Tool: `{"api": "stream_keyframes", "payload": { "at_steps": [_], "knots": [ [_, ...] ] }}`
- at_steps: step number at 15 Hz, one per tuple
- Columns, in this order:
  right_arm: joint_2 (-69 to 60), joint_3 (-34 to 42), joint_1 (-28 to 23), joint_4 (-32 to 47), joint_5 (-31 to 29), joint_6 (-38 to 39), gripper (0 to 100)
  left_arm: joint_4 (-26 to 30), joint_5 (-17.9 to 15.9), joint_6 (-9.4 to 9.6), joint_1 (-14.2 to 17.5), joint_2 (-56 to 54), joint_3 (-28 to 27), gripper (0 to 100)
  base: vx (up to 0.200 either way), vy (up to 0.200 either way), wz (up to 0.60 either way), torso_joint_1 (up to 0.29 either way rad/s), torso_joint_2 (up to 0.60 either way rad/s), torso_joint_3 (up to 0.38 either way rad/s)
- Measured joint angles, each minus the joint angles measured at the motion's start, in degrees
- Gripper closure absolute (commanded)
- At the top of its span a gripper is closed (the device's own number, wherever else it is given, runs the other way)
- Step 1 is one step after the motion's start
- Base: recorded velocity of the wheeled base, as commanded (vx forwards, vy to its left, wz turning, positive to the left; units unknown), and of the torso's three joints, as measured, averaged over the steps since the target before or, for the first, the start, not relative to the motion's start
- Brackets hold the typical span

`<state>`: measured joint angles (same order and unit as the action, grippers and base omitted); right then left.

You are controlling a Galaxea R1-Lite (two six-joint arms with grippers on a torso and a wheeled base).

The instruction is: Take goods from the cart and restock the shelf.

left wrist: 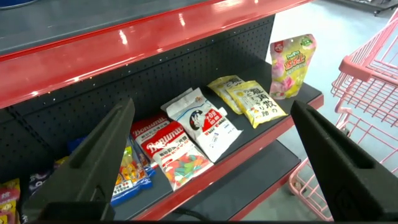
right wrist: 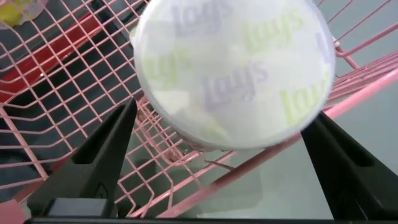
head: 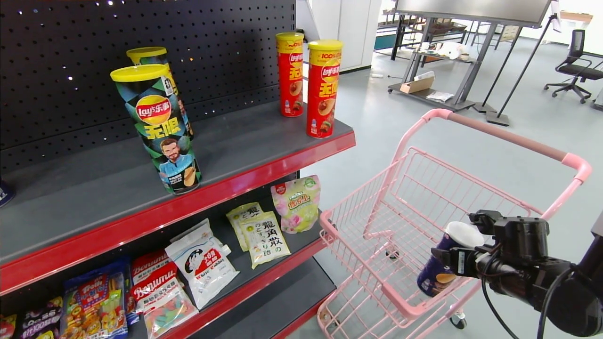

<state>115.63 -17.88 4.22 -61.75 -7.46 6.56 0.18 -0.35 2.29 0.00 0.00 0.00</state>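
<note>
**Head view.** The right tool (head: 451,262) is open around a dark blue chip can (head: 434,278), just below the white lid (head: 464,234). The can rests tilted, lid end uppermost, inside the basket of the pink cart (head: 494,133). The basket lies below and ahead of the tool. The shelf (head: 264,173) stands well apart from the tool, on its left side. The shelf's top board carries two green-and-black cans (head: 162,132) and two red cans (head: 323,89), with bare board between the two pairs.

**Left wrist view.** The left tool (left wrist: 211,109) is spread wide and holds nothing. Ahead of it lies the lower shelf level with its snack bags (left wrist: 202,127). The cart rim shows off to one side.

**Right wrist view.** The lid sits end-on between the tool's two fingers (right wrist: 102,158), with the cart's wire mesh beyond it.

**Handling.**
- The can is judged to be a light, stiff paperboard tube, which dents under excess squeeze.
- The contents are brittle, so knocks should be avoided.
- The printed wall looks smooth and may slip when the can is tilted.
- The snap-on lid is not a load point.
- Take hold across the body's diameter, near mid-height.
- Set the can down base first.
</note>
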Motion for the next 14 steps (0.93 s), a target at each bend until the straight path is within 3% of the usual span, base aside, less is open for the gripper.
{"api": "stream_keyframes", "payload": {
  "at_steps": [14],
  "knots": [
    [5.3,-5.3,-1.5,0.2,1.1,-0.3,0,0.0,0.0,-0.06,0.0,0.0,0.0,0,0.0,0.0,0.0,0.0,0.0,0.0]
  ]
}}
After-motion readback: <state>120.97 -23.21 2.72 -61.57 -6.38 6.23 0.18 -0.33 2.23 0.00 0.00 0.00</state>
